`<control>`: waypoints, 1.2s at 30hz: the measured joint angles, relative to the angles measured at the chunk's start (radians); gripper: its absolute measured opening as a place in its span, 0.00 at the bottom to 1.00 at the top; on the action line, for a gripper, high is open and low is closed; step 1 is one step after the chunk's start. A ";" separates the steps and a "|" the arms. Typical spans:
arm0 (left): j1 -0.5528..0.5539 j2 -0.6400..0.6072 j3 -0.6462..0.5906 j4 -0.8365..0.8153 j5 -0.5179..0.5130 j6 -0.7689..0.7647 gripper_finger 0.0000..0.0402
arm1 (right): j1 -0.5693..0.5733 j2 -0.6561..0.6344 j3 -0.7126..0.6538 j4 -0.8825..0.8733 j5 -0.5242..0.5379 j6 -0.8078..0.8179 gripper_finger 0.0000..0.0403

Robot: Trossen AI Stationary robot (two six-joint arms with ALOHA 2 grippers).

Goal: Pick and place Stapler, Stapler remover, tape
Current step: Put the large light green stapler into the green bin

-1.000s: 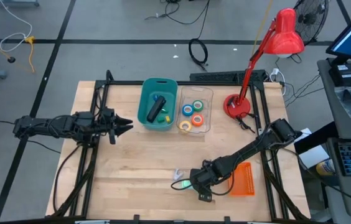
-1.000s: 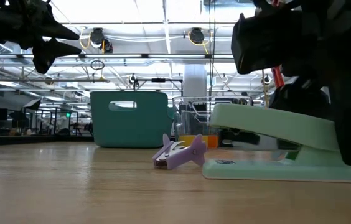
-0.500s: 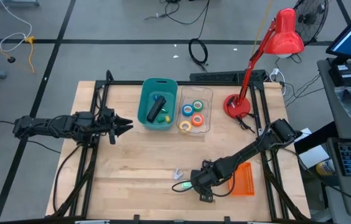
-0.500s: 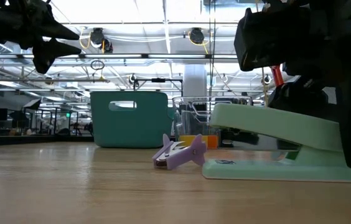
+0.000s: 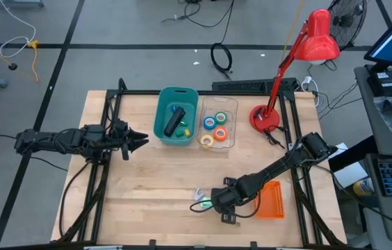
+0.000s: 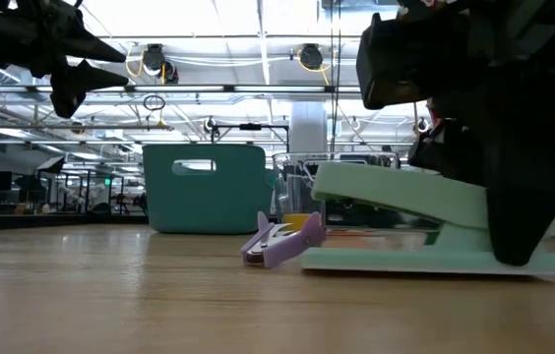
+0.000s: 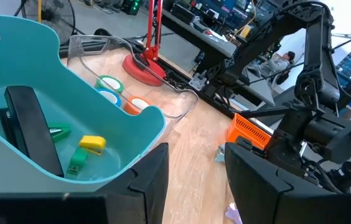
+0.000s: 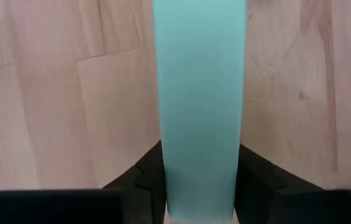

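Our right hand (image 5: 210, 203) is closed on the pale mint-green desk stapler (image 6: 425, 226), its two dark fingers (image 8: 139, 177) pressed against the stapler's flanks in the right wrist view. Against the frames from a second and half a second ago, the stapler has slid sideways across the pale wooden worktop (image 5: 147, 180) toward the small lilac claw-shaped staple remover (image 6: 282, 239): then its front end already looked right beside the remover, and now the two still look just beside each other, perhaps touching, though we cannot tell which. In the low view the stapler's base seems level and resting on the worktop, so we judge it dragged or only barely raised, not yet properly lifted. We take this as the start of the carry toward the teal plastic bin (image 5: 176, 116), which lies well apart from the stapler, across the worktop. That bin already holds a long narrow black bar-shaped stapler (image 7: 32, 129), and just beside it the clear plastic tray (image 5: 231, 105) holds the small coloured tape rolls (image 5: 215, 129). Our left hand (image 5: 140, 142) hangs above the worktop near the teal bin, narrowly open and holding nothing. The remover could get nudged if the sideways slide goes on.
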 joint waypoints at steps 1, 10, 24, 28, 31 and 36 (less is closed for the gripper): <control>0.000 0.000 0.000 0.000 0.000 -0.001 0.39 | 0.000 0.000 0.000 0.000 0.000 -0.003 0.29; 0.000 0.000 0.000 0.042 0.010 -0.002 0.39 | 0.001 -0.064 -0.005 -0.069 -0.015 -0.033 0.29; 0.000 0.092 0.000 0.236 0.071 -0.023 0.39 | -0.072 -0.372 -0.004 -0.073 0.160 0.057 0.29; 0.000 0.149 0.000 0.269 0.071 -0.029 0.39 | -0.142 -0.393 -0.004 0.076 0.214 0.030 0.29; 0.000 0.188 0.000 0.288 0.073 -0.061 0.39 | -0.191 -0.391 -0.004 0.207 0.214 -0.002 0.29; 0.000 0.234 0.000 0.359 0.124 -0.096 0.39 | -0.276 -0.380 -0.001 0.411 0.185 -0.046 0.29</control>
